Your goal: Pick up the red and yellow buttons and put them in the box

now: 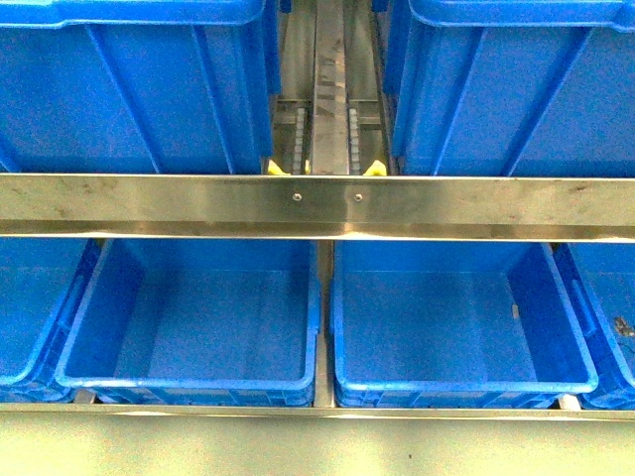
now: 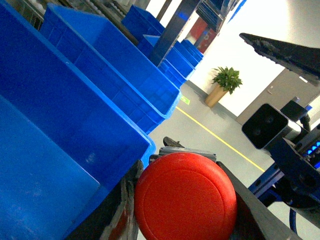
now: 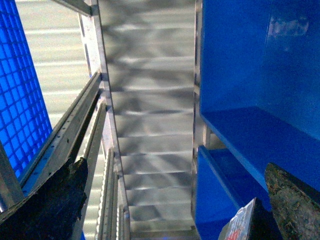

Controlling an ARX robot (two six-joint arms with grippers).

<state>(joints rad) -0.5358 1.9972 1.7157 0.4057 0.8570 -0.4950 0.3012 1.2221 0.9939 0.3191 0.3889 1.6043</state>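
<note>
Your left tool pinches the red button, right tool spread; next, carry it over a blue box and release.

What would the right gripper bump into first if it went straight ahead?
Likely nothing near: the right gripper points into the gap between the frame and the bin. The grey striped surface beyond comes first, though how far is unclear.
</note>
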